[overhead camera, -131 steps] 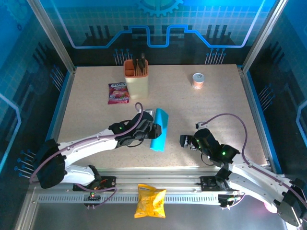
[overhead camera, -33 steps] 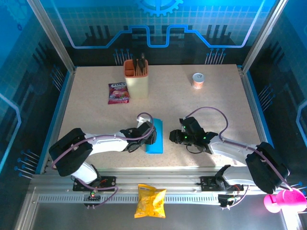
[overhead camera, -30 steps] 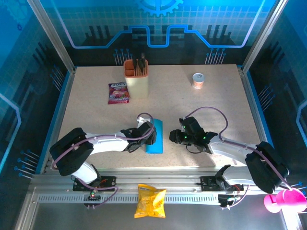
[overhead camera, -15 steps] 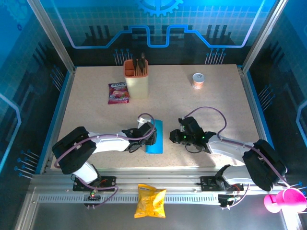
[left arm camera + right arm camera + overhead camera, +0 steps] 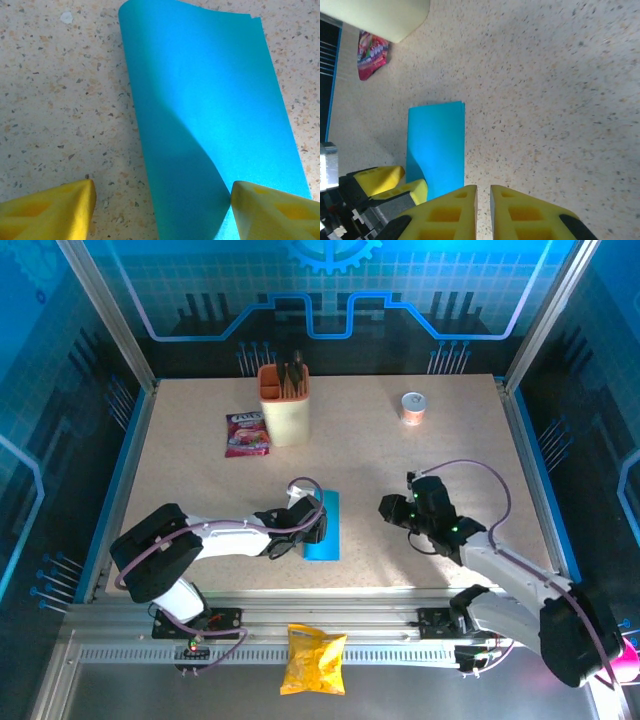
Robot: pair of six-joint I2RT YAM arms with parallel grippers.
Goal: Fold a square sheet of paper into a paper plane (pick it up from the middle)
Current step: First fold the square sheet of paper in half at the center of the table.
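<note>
The square sheet of paper (image 5: pixel 325 528) lies on the table folded in half into a cyan-blue strip, its rounded fold running along the left side (image 5: pixel 210 100). My left gripper (image 5: pixel 311 526) is open at the strip's near end (image 5: pixel 162 212). One yellow finger stands on bare table left of the fold, and the other rests over the paper. My right gripper (image 5: pixel 388 508) hovers to the right of the strip, apart from it. Its fingers (image 5: pixel 483 192) are shut to a thin slit with nothing between them. The strip (image 5: pixel 437 145) shows ahead-left of them.
An orange-cream holder (image 5: pixel 284 405) and a pink-purple snack packet (image 5: pixel 247 433) stand at the back left. A small can (image 5: pixel 413 406) sits at the back right. A yellow crisp bag (image 5: pixel 314 658) lies on the rail below the table's front edge.
The right gripper has drawn back to the right, away from the paper, and its jaws have narrowed. The left gripper has lowered the folded strip onto the table; earlier the strip stood tilted off the table.
</note>
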